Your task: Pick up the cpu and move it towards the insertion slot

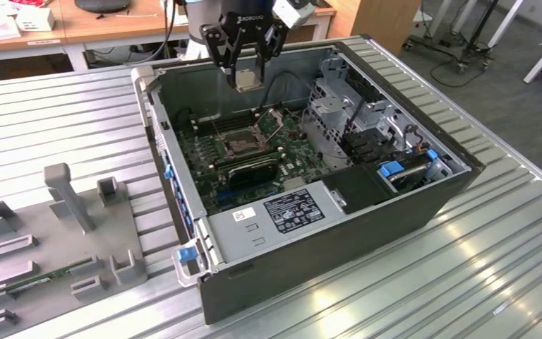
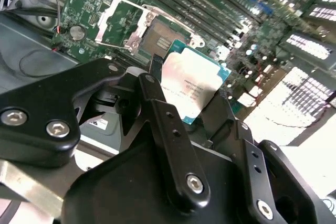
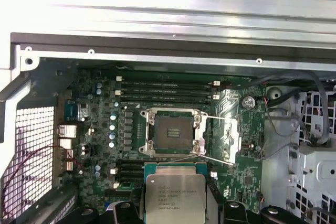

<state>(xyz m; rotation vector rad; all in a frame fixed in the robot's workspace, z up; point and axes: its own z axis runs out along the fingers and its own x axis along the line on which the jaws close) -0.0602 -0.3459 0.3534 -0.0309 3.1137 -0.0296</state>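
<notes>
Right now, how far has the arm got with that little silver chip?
The pick-up looks done: the gripper is shut on the cpu and holds it in the air above the open computer case. In hand is the carry toward the insertion slot, whose metal frame stands open with nothing in it. The chip is not yet down at the slot.

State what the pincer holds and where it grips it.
The pincer holds the cpu by two opposite edges, above the open insertion slot.

The cpu (image 2: pixel 193 78) has a matt silvery metal top; the insertion slot (image 3: pixel 172 132) has a shiny metal frame.
</notes>
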